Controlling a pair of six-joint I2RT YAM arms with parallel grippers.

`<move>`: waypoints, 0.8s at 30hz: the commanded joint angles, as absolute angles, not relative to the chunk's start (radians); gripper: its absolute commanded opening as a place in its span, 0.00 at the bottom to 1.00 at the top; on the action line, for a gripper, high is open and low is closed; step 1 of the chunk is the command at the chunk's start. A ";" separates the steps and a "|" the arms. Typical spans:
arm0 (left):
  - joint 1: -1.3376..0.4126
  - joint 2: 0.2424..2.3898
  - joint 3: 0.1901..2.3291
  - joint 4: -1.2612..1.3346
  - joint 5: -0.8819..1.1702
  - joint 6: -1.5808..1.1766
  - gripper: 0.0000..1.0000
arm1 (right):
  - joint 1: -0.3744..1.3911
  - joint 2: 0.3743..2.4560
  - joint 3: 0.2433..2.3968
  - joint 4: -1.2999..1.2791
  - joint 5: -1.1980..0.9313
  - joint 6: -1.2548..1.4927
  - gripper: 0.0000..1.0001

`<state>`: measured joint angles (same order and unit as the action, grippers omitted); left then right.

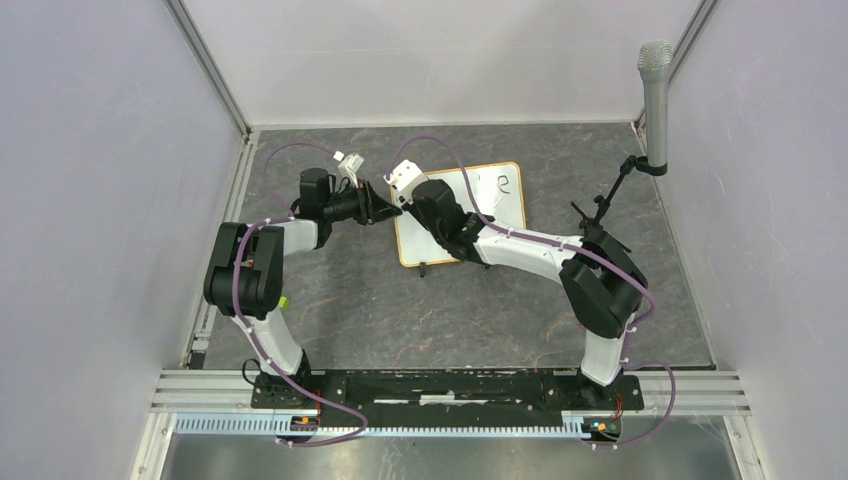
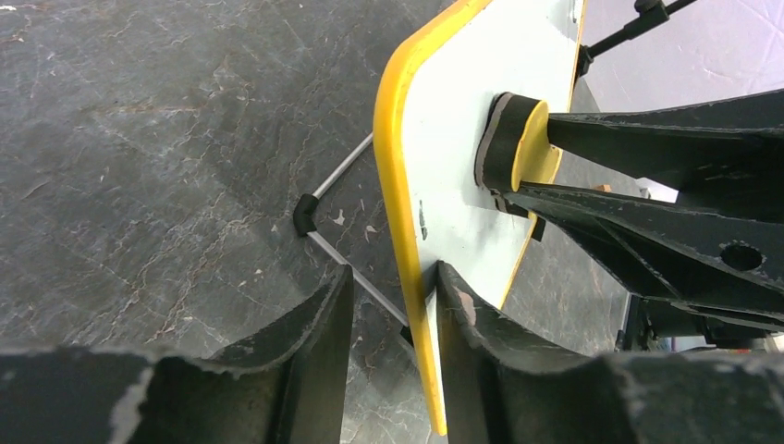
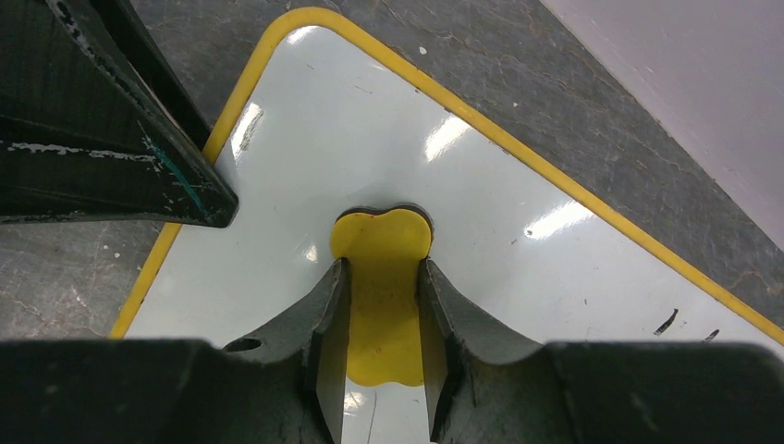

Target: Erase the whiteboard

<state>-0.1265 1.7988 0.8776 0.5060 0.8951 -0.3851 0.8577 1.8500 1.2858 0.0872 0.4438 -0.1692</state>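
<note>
The whiteboard (image 1: pixel 480 210) with its yellow-orange frame stands propped at a slant on the dark table, a black squiggle (image 1: pixel 505 184) near its far right corner. My right gripper (image 1: pixel 412 200) is shut on a yellow eraser (image 3: pixel 382 236) and presses its dark felt side against the board's face (image 3: pixel 481 185) near the far left corner. The eraser also shows in the left wrist view (image 2: pixel 522 139). My left gripper (image 1: pixel 385 210) straddles the board's left edge (image 2: pixel 407 231). One finger lies on the white face, and a gap shows between the other finger (image 2: pixel 324 314) and the frame.
A grey microphone (image 1: pixel 655 100) on a black stand (image 1: pixel 610 195) rises at the table's far right. Pale enclosure walls close in the left, back and right sides. A wire foot with a black tip (image 2: pixel 303 215) sticks out under the board's left edge.
</note>
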 commanded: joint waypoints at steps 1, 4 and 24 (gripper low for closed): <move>-0.133 1.797 0.869 0.400 0.843 -0.285 0.47 | 0.852 1.833 1.267 0.078 0.451 -0.163 0.35; -0.135 1.791 0.861 0.399 0.850 -0.282 0.49 | 0.854 1.814 1.248 0.087 0.443 -0.154 0.35; -0.164 1.775 0.856 0.300 0.885 -0.230 0.33 | 0.909 1.824 1.280 0.117 0.433 -0.181 0.35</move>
<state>-0.1593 1.7756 0.8749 0.3668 0.9195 -0.2970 0.8970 1.8175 1.2457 0.0902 0.4496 -0.1654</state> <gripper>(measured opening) 0.394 0.360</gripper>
